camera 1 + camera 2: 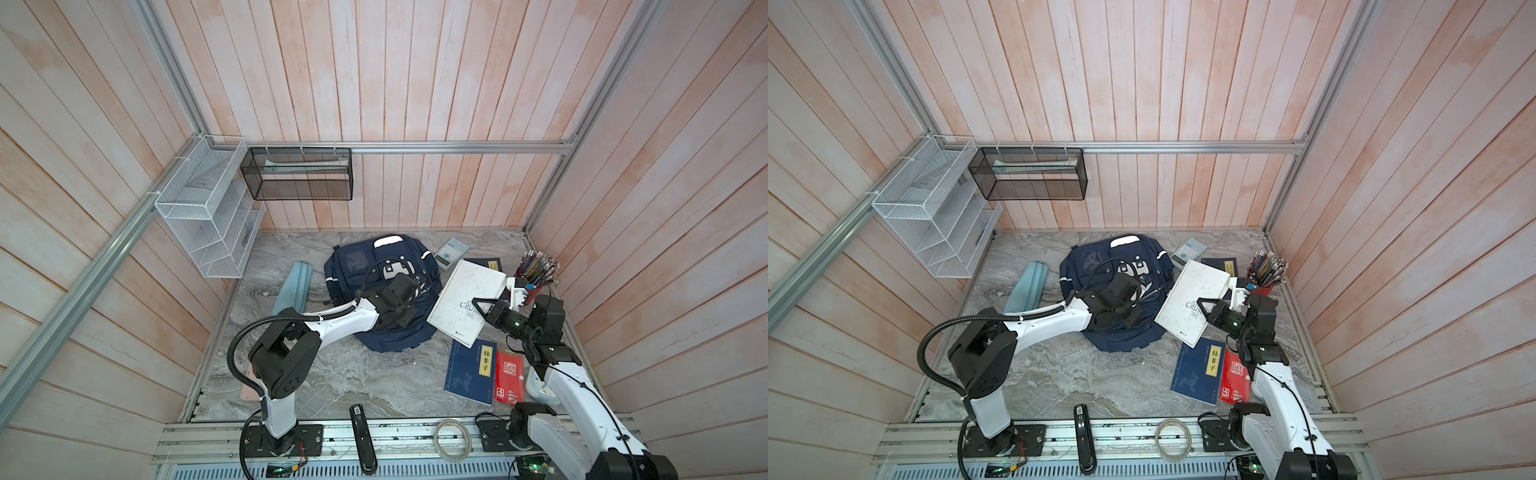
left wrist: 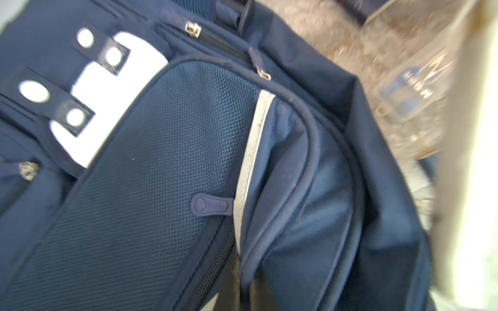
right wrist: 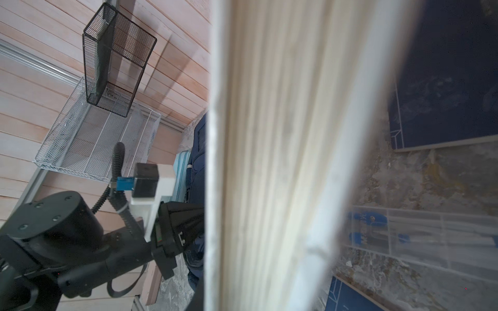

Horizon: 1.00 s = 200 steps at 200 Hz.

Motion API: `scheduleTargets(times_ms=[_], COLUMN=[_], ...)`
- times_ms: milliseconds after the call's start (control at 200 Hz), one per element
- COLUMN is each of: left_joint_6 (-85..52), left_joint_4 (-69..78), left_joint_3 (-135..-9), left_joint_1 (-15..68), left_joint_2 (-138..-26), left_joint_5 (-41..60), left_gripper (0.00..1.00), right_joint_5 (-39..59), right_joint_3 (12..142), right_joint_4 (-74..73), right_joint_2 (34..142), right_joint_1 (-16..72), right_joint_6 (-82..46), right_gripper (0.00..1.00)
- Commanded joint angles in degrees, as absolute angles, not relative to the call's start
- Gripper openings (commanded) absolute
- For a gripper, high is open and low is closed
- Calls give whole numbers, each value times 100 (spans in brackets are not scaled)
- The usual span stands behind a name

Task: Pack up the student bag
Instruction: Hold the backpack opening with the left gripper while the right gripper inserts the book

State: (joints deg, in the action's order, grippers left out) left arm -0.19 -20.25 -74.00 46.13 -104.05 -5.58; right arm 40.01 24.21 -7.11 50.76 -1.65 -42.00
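One grey marbled surface (image 1: 332, 382) carries nearly everything. The student bag (image 1: 347, 266), one large navy blue fabric backpack with white patches, lies flat at the middle back of it in both top views. The left gripper (image 1: 401, 318) hangs low over the bag's front with its jaws closed; whether they pinch any fabric cannot be told. The right gripper (image 1: 484, 306) is clamped on one white book with dark title lettering (image 1: 465, 286), held tilted just beside the bag's right edge.

Two navy blue books with yellow labels (image 1: 467, 374) lie flat, the farther navy book (image 1: 490, 263) partly hidden by the white one. One light blue pouch (image 1: 296, 286) lies left of the bag. One red booklet (image 1: 510, 374) touches the nearer navy book. One red cup of pencils (image 1: 536, 270) stands far right, one grey calculator (image 1: 451, 251) behind the white book. One black stapler (image 1: 362, 432) and one clear tape roll (image 1: 452, 438) rest on the front metal rail (image 1: 208, 440).
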Motion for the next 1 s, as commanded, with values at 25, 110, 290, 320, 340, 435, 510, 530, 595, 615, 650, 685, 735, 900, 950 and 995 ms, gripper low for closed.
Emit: scheduleTargets(times_ms=[25, 110, 290, 320, 340, 435, 510, 530, 595, 615, 650, 685, 735, 900, 950, 995], left_joint_6=[-404, -628, -630, -648, -662, -728, -762, -764, -799, -817, -866, -939, -1034, -1108, -1129, -1149], left_joint_4=[-2331, -2387, -2331, -2310, -2292, -2233, -2245, -2246, -2192, -2162, -2096, -1994, -1863, -1675, -1662, -1669], left_joint_3=[-8089, -8332, -8537, -8539, -8535, -8516, -8529, -8527, -8525, -8511, -8493, -8458, -8373, -8197, -8150, -8121], left_joint_1=[4479, 4410, 4341, 4335, 4324, 4241, 4187, 4184, 4171, 4154, 4119, 4033, 3931, 3701, 3706, 3692], left_joint_2=[-9891, -9773, -9574, -9542, -9521, -9449, -9394, -9381, -9311, -9278, -9223, -9152, -9055, -8886, -8886, -8876], left_joint_5=[-237, -65, 653, 737, 783, 1036, 1140, 1186, 1355, 1437, 1657, 1930, 2203, 2698, 2729, 2733], left_gripper=[0, 0, 0, 0, 0, 0, 0, 0, 0, 0, 0, 0, 0, 0, 0, 0], right_joint_5=[4615, 4468, 4185, 4054, 3932, 3360, 3181, 3120, 2788, 2615, 2363, 2254, 2021, 875, 521, 239], right_joint_3=[2068, 1849, 1507, 1558, 1609, 1891, 2158, 2201, 2239, 2265, 2381, 2572, 2940, 3659, 3933, 4177], right_joint_4=[-1753, -1931, -3223, -3338, -3417, -3867, -4337, -4541, -5387, -5643, -5974, -6231, -6498, -7341, -7403, -7413], right_joint_2=[4931, 4870, 5190, 5343, 5451, 6136, 6824, 7012, 7649, 7845, 8201, 8546, 9021, 10362, 10730, 10995], right_joint_1=[-128, -10, 556, 752, 922, 1729, 2010, 2064, 2169, 2209, 2281, 2315, 2387, 2795, 2977, 3118], right_joint_6=[-4939, -5179, -6064, -6105, -6113, -6133, -6206, -6280, -6566, -6630, -6685, -6644, -6657, -7344, -7482, -7484], right_gripper=[0, 0, 0, 0, 0, 0, 0, 0, 0, 0, 0, 0, 0, 0, 0, 0])
